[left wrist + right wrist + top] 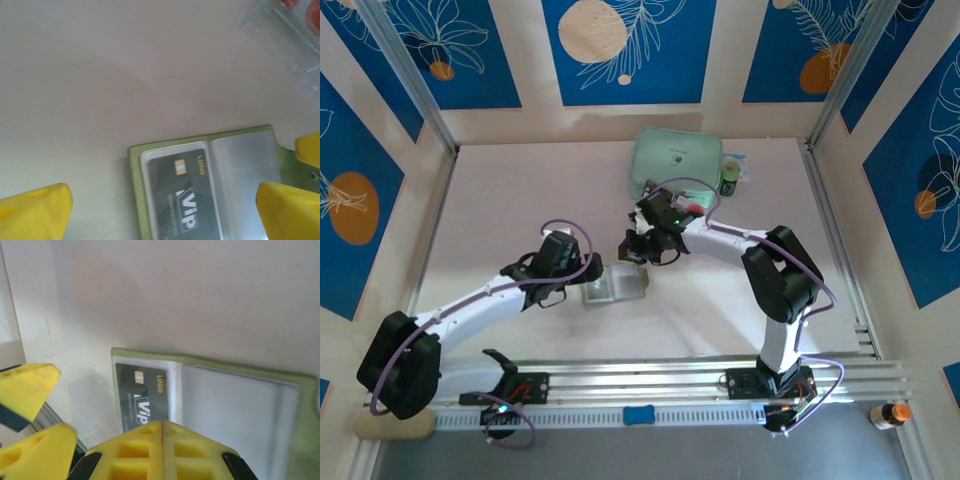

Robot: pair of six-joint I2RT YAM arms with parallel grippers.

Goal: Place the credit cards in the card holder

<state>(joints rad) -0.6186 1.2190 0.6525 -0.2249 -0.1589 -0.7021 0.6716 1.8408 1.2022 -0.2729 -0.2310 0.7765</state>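
Though the right claw point(647, 247) is shut, the left claw point(162, 197) gapes above the glossy-pocketed olive card holder point(242, 167).

White arms point(470, 300), black joints point(780, 275), purple cables point(565, 222)

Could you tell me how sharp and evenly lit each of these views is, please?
Top view: sharp, evenly lit table. Left wrist: the card in the holder reads clearly, the pocket beside it glares, the left pincer's fingers are blurred. Right wrist: softer overall, right pincer's fingers out of focus, pocket washed out.
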